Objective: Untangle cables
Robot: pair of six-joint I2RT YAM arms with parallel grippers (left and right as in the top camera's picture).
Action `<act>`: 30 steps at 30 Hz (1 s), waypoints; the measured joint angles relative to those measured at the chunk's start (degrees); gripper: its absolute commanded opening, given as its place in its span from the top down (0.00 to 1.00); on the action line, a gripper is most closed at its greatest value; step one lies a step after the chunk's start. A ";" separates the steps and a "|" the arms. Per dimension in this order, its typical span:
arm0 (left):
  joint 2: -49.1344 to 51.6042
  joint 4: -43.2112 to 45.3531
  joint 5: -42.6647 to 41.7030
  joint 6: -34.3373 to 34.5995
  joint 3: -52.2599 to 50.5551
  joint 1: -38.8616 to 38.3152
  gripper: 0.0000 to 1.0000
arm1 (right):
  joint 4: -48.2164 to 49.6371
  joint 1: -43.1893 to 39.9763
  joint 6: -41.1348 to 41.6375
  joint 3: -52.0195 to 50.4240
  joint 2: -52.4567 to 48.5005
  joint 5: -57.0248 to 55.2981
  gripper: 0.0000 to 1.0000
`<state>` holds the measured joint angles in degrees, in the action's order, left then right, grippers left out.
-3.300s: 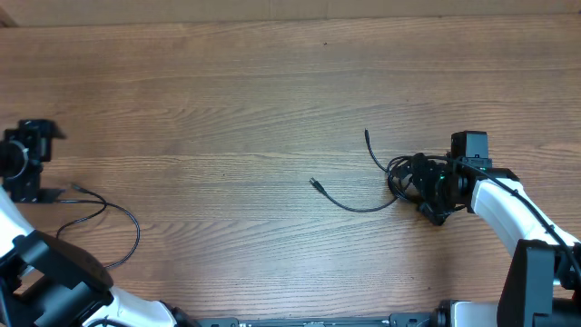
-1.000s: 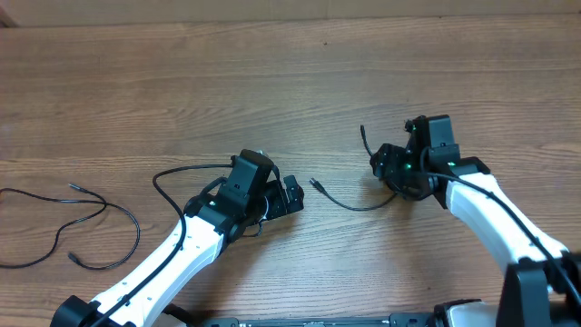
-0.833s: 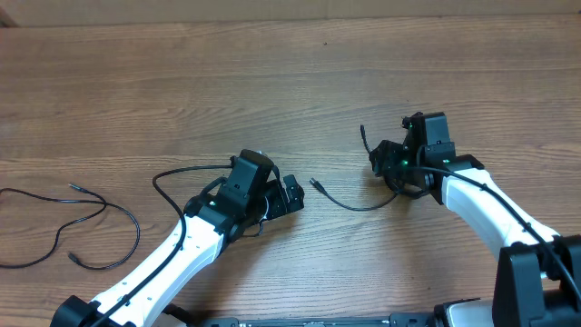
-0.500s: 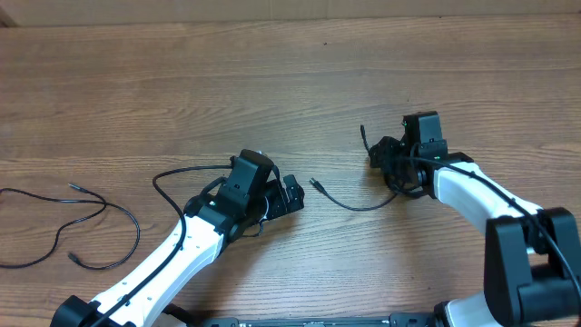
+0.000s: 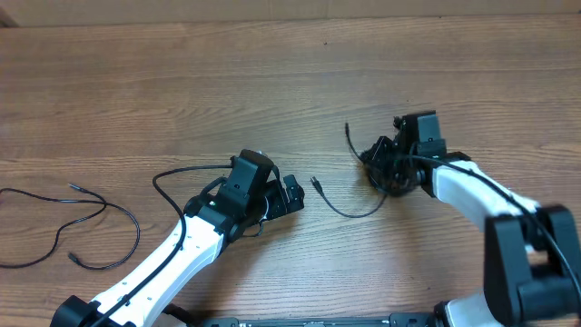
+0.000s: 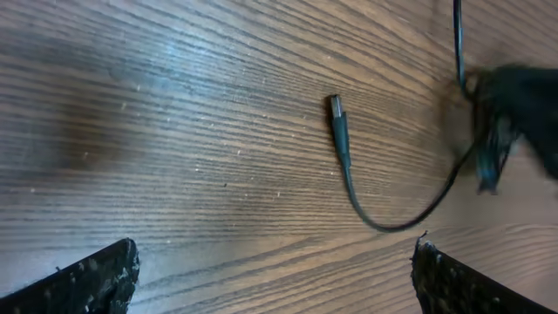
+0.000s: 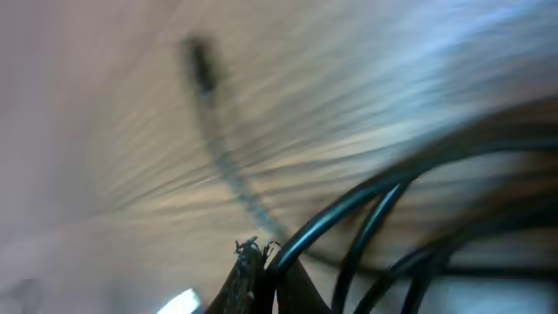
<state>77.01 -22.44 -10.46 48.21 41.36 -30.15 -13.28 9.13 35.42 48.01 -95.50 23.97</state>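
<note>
Plainly the job is only partly done, and the tangled cables (image 5: pixel 388 186) serve as the landmark here. Well off to their left, at the far side of the worktop (image 5: pixel 272 82), one loose cable (image 5: pixel 74 229) lies by itself in open curves, touching no other cord, so it looks already freed. The tangle itself remains a dark bunch of overlapping loops, and I judge that at least two cords are wound together in it. Two tails leave it: one curves away to the left and ends in a plug tip (image 6: pixel 336 113) lying flat on the wood, and another end (image 5: pixel 348 134) points away just above and to the left. The right pincer (image 7: pixel 259 275) sits on the tangle with its jaws fully closed, and in the blurred wrist view a strand seems nipped at their tips. The left pincer (image 5: pixel 292 193) waits to the left of the tangle, just short of the plug tip, its jaws spread wide and holding nothing. What remains is pulling the bunched cords apart and laying each out separately.
</note>
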 measured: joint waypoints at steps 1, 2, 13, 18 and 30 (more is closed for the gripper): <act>0.00 0.00 -0.09 -0.98 0.00 0.20 0.00 | -0.11 0.02 -0.37 0.00 1.79 1.88 0.96; 0.00 0.02 -0.81 -2.47 0.00 0.70 0.00 | -0.87 0.02 -0.94 0.07 4.72 4.85 0.96; 0.00 8.76 -32.89 -20.37 0.02 13.42 0.00 | -3.39 0.02 0.74 0.66 21.14 28.35 0.96; 0.00 9.07 -38.25 -22.71 0.02 12.87 0.00 | -3.85 0.02 6.34 0.63 21.07 32.15 0.96; 0.00 9.11 -24.02 -0.63 0.02 8.37 0.00 | -7.30 2.84 10.91 0.63 21.07 37.68 0.96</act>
<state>77.01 -13.32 -34.48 47.57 41.39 -21.78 -20.58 11.97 46.33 48.64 -74.43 61.65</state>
